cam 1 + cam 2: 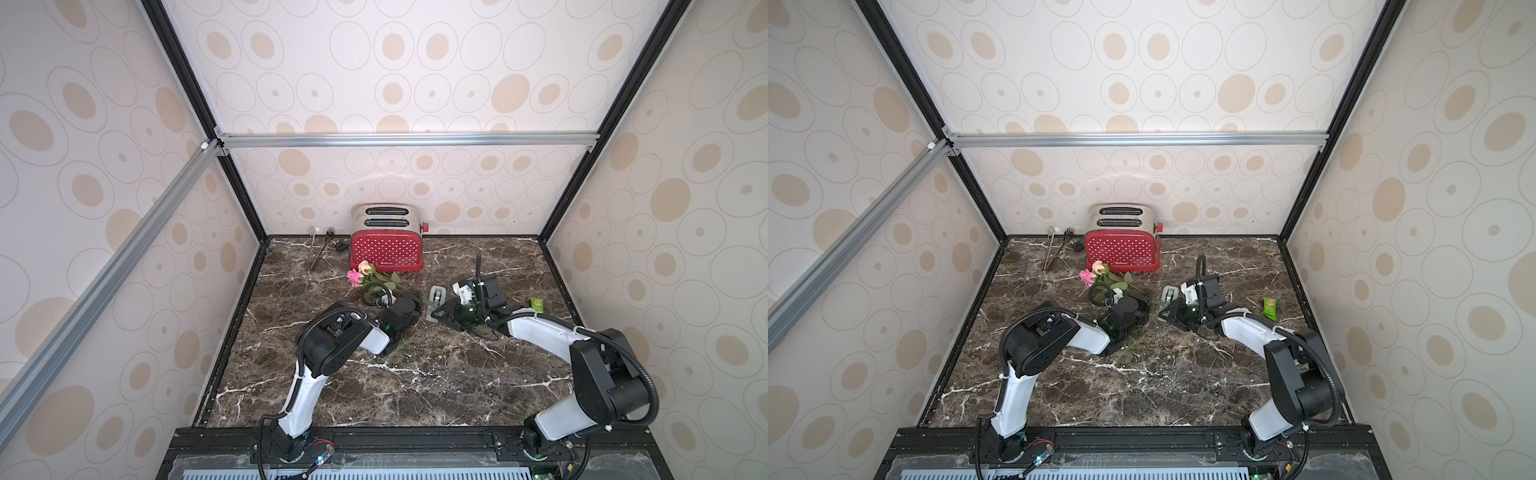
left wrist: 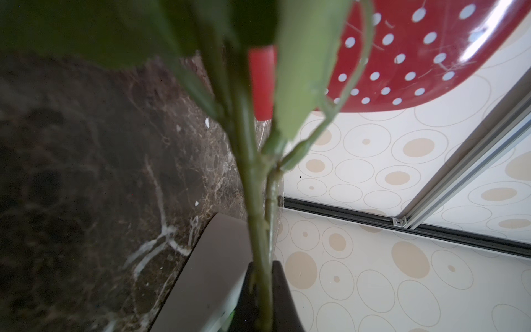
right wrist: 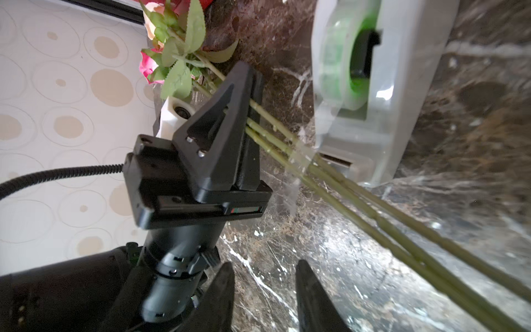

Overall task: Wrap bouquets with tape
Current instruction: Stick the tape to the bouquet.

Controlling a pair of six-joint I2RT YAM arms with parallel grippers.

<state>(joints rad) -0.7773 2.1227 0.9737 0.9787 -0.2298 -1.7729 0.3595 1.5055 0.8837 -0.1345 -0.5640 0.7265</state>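
- Your left gripper (image 3: 251,86) squeezes the rose stems (image 3: 330,178).
- Your right gripper (image 3: 265,267) is open and empty.
- A tape strip (image 3: 298,161) sticks on the stems; wrapping looks unfinished.

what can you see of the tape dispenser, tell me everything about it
The tape dispenser is a small pale grey plastic block holding a translucent greenish roll on a black hub. It sits on the dark marble tabletop between the two arms, nearer the robot than the red toaster. A clear strip from the roll lies across the three green stems passing its cutter end. The left end effector grips those stems beside it.
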